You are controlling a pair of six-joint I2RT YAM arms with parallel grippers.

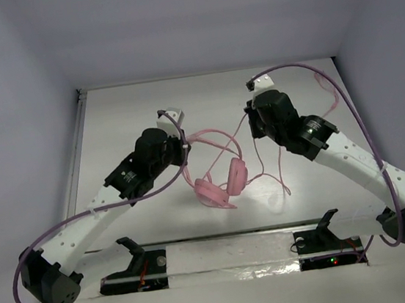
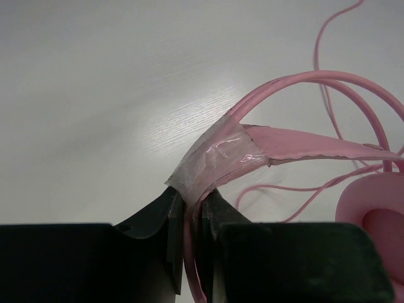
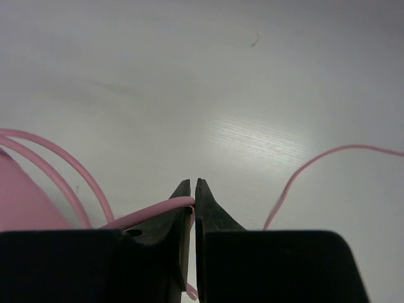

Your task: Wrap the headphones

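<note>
The pink headphones [image 1: 221, 181] sit mid-table, earcups down and headband arching up to the left. My left gripper [image 1: 184, 148] is shut on the headband [image 2: 303, 88] just below a patch of clear tape [image 2: 214, 158]; one earcup [image 2: 379, 221] shows at the right of the left wrist view. My right gripper [image 1: 252, 124] is shut on the thin pink cord [image 3: 151, 211], which enters between the jaws from the left. More cord [image 3: 315, 167] loops over the table to the right. The headband bands [image 3: 57, 170] show at the left of the right wrist view.
Thick purple robot cables [image 1: 344, 97] arc over both arms. The white table [image 1: 131, 108] has walls on three sides. Two black mounts [image 1: 138, 259] stand at the near edge. Loose cord [image 1: 280, 179] trails right of the earcups.
</note>
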